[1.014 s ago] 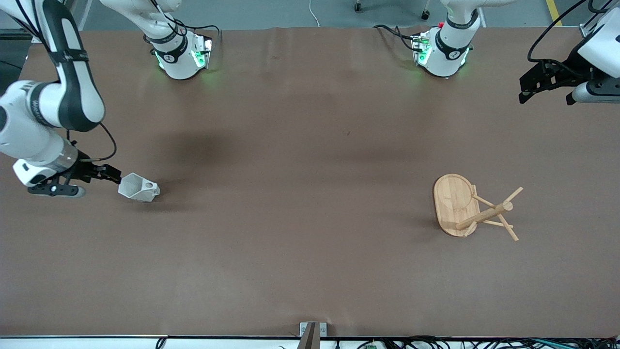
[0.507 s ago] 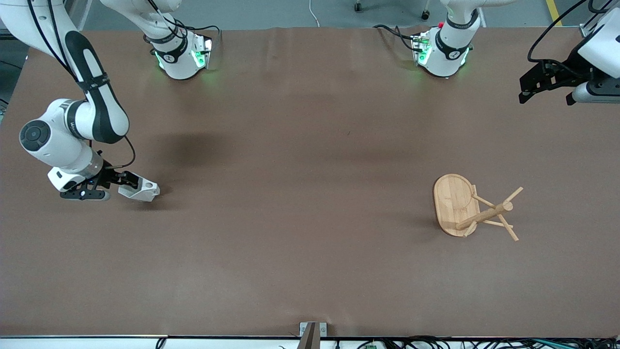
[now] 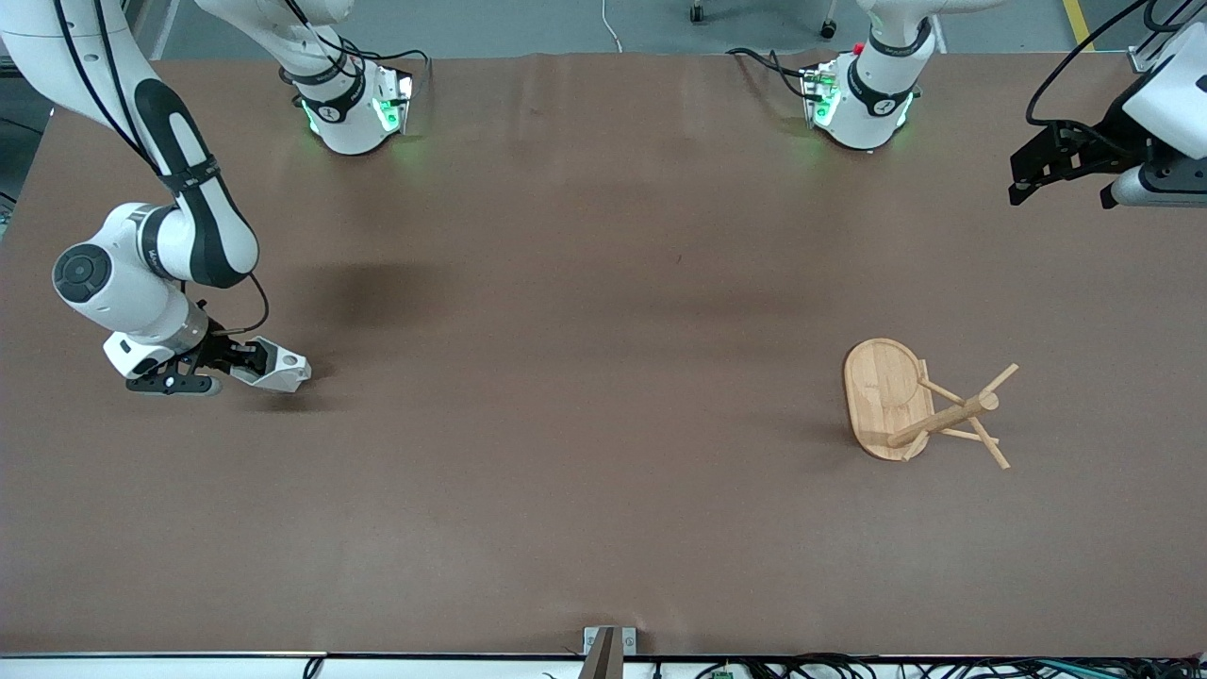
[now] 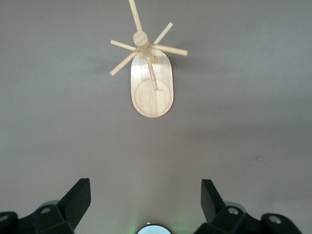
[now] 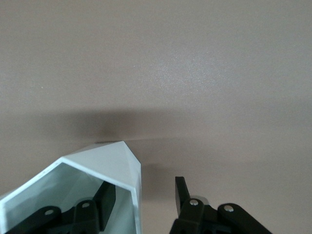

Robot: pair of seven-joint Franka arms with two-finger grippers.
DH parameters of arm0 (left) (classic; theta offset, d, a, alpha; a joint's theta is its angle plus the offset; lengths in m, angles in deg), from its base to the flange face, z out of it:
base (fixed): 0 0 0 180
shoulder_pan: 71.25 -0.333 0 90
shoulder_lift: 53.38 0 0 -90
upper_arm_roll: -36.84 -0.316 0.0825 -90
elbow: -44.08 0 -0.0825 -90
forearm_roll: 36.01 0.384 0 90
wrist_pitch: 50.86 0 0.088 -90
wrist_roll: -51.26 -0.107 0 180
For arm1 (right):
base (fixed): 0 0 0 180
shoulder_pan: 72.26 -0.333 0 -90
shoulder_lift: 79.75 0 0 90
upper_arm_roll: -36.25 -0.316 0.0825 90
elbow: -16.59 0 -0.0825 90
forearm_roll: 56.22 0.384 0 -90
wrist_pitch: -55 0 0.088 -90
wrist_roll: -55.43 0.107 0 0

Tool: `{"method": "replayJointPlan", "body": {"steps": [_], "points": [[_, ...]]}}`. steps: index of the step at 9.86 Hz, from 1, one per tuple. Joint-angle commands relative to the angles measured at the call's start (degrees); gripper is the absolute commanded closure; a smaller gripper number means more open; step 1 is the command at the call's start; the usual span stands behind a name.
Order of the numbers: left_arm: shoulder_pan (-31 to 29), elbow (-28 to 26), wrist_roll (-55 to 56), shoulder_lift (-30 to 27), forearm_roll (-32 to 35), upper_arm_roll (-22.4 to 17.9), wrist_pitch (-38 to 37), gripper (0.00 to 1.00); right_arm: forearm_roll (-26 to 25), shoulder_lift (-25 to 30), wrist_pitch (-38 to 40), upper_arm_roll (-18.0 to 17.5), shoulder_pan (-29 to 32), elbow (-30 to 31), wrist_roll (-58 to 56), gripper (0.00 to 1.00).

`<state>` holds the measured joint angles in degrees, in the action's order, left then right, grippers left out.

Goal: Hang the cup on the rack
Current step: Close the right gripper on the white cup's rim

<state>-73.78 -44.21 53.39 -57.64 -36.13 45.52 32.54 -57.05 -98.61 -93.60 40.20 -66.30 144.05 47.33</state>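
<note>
The white faceted cup (image 3: pixel 281 371) lies on its side toward the right arm's end of the table, its mouth turned to my right gripper (image 3: pixel 247 359). In the right wrist view the cup (image 5: pixel 105 163) fills the lower corner. My right gripper (image 5: pixel 145 187) straddles its rim wall. One finger is inside the mouth and the other outside, with a gap still showing between the outer finger and the wall. The bamboo rack (image 3: pixel 884 396) stands on its oval base toward the left arm's end. My left gripper (image 3: pixel 1023 181) waits open, high over the table edge, looking down at the rack (image 4: pixel 151 90).
The two arm bases (image 3: pixel 354 104) (image 3: pixel 863 99) stand along the edge farthest from the front camera. A small metal bracket (image 3: pixel 608 643) sits at the table edge nearest the front camera. Brown table surface (image 3: pixel 585 377) stretches between cup and rack.
My right gripper slid toward the cup, pushed one finger into its mouth, and its jaws narrowed around the wall. The cup and rack stayed put. The left arm barely shifted.
</note>
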Motion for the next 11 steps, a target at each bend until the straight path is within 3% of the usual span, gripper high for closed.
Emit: {"method": "replayJointPlan", "body": {"steps": [1,2,5,9,11], "points": [[-0.2,1.3,-0.5,2.4,-0.7,0.0,-0.4,0.0,0.8,-0.7,-0.4,-0.5,0.6,-0.1,-0.4,0.83],[-0.2,1.3,-0.5,2.4,-0.7,0.0,-0.4,0.0,1.1,-0.7,-0.4,-0.5,0.7,-0.2,-0.2,0.99],[-0.2,1.3,-0.6,2.4,-0.7,0.0,-0.4,0.0,1.4,0.1,2.2,-0.4,-0.1,-0.5,-0.9,1.0],[-0.2,1.3,-0.6,2.5,-0.5,0.0,-0.4,0.0,2.1,9.7,27.1,-3.2,-2.1,-12.0,-3.2,1.0],[0.2,1.3,-0.8,2.6,-0.7,0.0,-0.4,0.0,16.5,13.1,36.0,-5.2,-2.3,-15.0,-3.5,0.99]]}}
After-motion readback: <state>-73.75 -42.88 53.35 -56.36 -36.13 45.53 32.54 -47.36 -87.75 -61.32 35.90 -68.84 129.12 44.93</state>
